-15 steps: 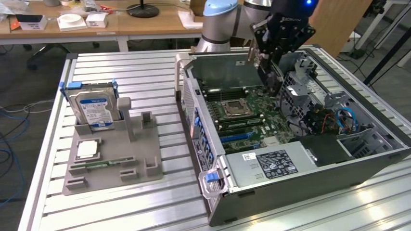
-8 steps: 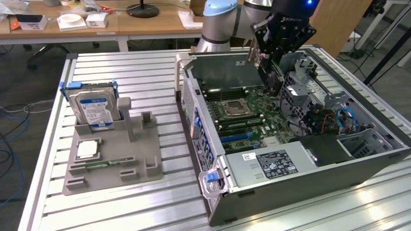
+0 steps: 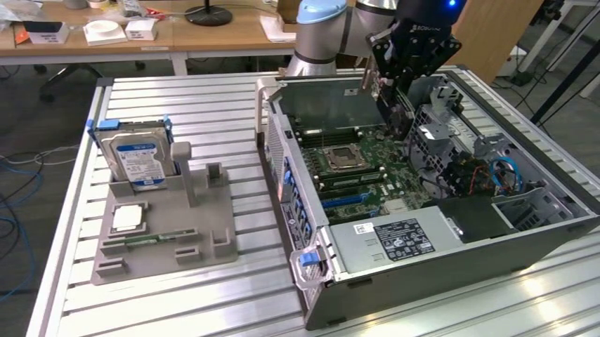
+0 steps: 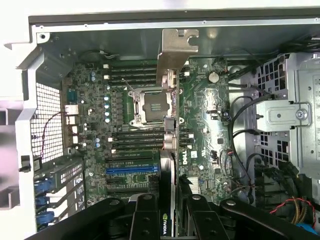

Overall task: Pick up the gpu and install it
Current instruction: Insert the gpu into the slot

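Observation:
The gpu (image 4: 170, 117) is a thin dark card seen edge-on, with its metal bracket (image 4: 176, 47) at the far end and a green logo at the near end. My gripper (image 4: 168, 212) is shut on it, one black finger (image 4: 145, 215) on each side. In the exterior view the gripper (image 3: 395, 78) hangs over the back of the open computer case (image 3: 310, 281), and the gpu (image 3: 401, 112) points down from it, above the motherboard (image 3: 361, 168). In the wrist view the card runs along the right edge of the processor socket (image 4: 150, 105). A blue slot (image 4: 131, 170) sits beside its near end.
A grey fixture (image 3: 201, 242) on the slatted table holds a hard drive (image 3: 139, 158), a square chip (image 3: 126, 217) and a memory stick (image 3: 150, 239). Inside the case are a power supply (image 3: 394, 239), a metal drive cage (image 4: 287, 115) and loose cables (image 3: 501, 175).

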Robot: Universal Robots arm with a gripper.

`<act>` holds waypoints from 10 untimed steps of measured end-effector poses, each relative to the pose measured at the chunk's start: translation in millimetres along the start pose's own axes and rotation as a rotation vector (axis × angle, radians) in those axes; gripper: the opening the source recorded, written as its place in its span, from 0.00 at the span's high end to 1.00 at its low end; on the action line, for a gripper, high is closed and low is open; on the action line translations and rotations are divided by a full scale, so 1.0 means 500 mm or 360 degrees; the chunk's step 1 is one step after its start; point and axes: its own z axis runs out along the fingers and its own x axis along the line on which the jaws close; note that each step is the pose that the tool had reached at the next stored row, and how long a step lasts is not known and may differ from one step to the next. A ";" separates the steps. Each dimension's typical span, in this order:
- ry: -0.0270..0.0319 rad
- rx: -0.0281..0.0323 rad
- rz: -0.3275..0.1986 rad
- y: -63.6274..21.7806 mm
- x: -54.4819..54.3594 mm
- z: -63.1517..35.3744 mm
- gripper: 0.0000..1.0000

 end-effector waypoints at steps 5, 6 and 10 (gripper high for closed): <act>0.00052 -0.00018 -0.0073 0.001 0.000 0.001 0.74; 0.00072 -0.00027 -0.0102 0.001 0.000 0.001 0.74; 0.00152 -0.00059 -0.0217 0.001 0.000 0.002 0.74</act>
